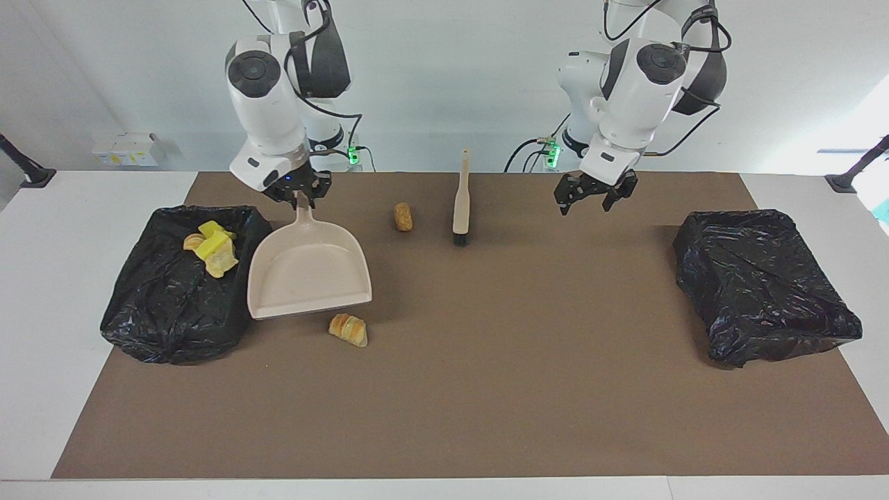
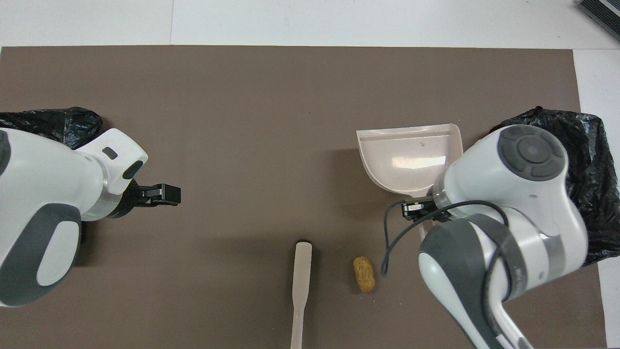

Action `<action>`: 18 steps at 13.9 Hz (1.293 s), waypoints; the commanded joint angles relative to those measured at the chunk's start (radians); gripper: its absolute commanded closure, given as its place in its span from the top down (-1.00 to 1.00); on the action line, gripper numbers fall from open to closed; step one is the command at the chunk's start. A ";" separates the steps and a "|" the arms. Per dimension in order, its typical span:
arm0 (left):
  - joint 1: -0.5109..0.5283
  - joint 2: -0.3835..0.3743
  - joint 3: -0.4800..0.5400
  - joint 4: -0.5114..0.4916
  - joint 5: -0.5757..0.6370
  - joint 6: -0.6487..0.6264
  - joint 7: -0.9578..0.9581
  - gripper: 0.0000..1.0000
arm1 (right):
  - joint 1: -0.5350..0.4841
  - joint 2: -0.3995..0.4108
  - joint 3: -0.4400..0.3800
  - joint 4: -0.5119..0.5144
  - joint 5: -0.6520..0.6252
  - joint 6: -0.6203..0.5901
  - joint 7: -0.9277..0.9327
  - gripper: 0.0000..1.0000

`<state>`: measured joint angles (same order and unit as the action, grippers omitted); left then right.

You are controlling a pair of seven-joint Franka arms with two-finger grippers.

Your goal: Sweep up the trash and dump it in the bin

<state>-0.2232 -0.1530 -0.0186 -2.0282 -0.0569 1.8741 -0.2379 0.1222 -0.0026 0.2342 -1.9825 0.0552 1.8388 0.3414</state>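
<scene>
The broad middle of the brown mat lies bare and open to passage. Obstacles: a black bag-lined bin holding yellow and golden scraps at the right arm's end, the beige plastic dustpan just beside it, a golden croissant-like pastry by the pan's lip, a brown cork-shaped roll beside the beige black-bristled brush, and a second black bag-covered bin at the left arm's end

The dustpan hangs below the right claw, beside a bin holding trash. A pastry lies just beside the pan's lip. The brush and cork roll lie between the right claw and the left claw.
</scene>
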 commanded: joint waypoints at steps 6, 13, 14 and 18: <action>0.142 0.017 -0.014 0.193 0.016 -0.136 0.216 1.00 | 0.217 0.288 -0.009 0.206 0.009 0.160 0.283 -1.00; 0.146 0.164 -0.015 0.448 0.046 -0.184 0.210 1.00 | 0.247 0.455 -0.010 0.347 -0.038 0.191 0.291 1.00; 0.145 0.164 -0.015 0.447 0.045 -0.175 0.210 1.00 | 0.240 0.452 -0.009 0.344 -0.038 0.180 0.288 1.00; 0.133 0.205 -0.024 0.463 0.040 -0.133 0.160 1.00 | 0.249 0.385 -0.004 0.312 -0.023 0.099 0.301 1.00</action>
<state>-0.0881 0.0154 -0.0329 -1.6105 -0.0261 1.7337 -0.0421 0.3670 0.4359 0.2258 -1.6463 0.0367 1.9836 0.6227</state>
